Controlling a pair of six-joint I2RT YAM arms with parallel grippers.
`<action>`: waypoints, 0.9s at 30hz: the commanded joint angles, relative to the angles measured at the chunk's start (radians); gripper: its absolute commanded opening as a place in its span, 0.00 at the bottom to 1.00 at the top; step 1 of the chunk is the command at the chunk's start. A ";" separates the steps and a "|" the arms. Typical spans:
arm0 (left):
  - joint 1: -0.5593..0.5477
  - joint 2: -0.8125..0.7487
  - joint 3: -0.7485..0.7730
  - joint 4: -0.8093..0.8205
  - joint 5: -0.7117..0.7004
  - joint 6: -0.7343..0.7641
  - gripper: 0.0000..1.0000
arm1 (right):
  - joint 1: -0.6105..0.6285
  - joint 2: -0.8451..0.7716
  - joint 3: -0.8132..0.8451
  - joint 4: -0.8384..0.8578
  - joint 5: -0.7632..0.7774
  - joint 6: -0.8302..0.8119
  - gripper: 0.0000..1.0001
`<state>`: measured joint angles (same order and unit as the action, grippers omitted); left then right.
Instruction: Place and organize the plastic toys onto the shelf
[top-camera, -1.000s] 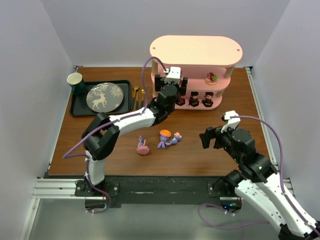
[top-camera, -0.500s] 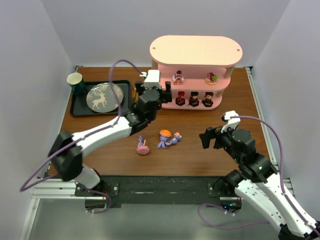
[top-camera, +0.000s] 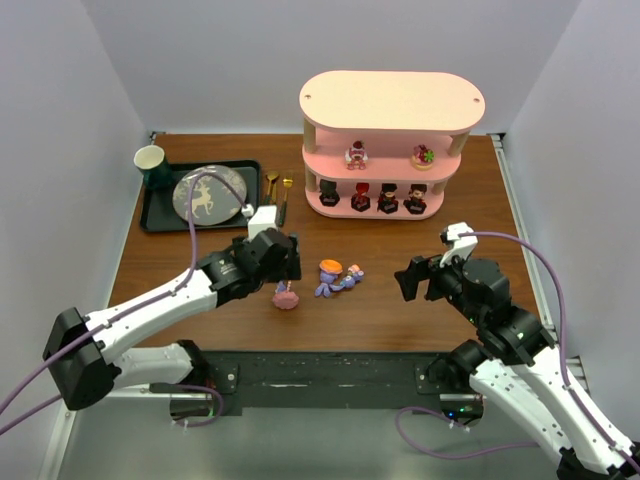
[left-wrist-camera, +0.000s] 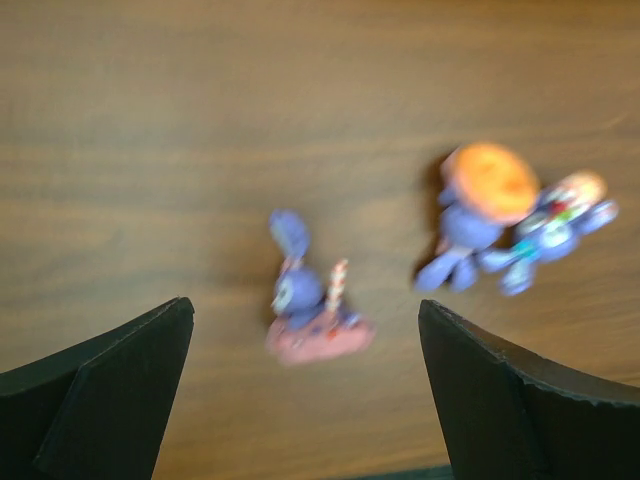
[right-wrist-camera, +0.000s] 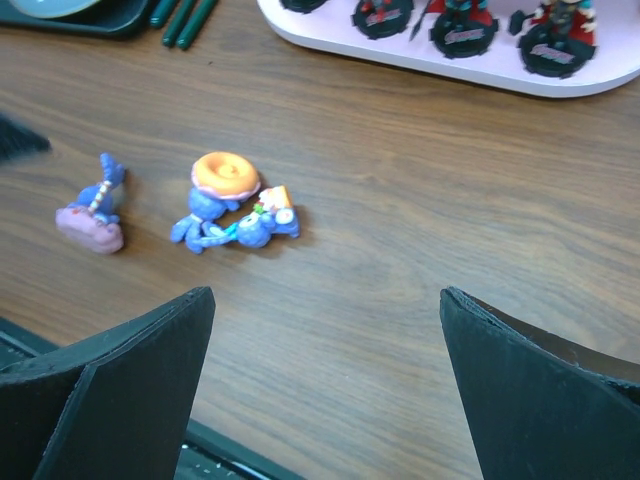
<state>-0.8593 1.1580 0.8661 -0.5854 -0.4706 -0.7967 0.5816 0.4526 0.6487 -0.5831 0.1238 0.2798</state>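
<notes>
I hover left gripper (top-camera: 284, 260) wide open, empty, above pink-based bunny (left-wrist-camera: 306, 312), lined up for grab; right gripper (top-camera: 411, 279) also spread, empty, parked aside.

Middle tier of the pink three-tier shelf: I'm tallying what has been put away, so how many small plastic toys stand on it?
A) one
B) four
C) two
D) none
C: in the top view, the middle tier of the pink three-tier shelf holds just a centre pink-and-red figurine and a right-end pink-and-red figurine.
</notes>
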 joint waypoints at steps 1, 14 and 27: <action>-0.004 -0.037 -0.045 -0.076 0.050 -0.114 0.99 | -0.002 0.003 0.002 -0.004 -0.041 0.033 0.99; 0.020 0.149 -0.168 0.151 0.133 -0.157 0.90 | -0.002 -0.011 -0.047 0.011 -0.078 0.078 0.99; -0.006 0.099 -0.320 0.309 0.268 -0.202 0.31 | -0.002 -0.005 -0.070 0.054 -0.121 0.119 0.98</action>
<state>-0.8402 1.2961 0.5934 -0.3332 -0.2718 -0.9668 0.5816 0.4492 0.5865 -0.5804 0.0364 0.3634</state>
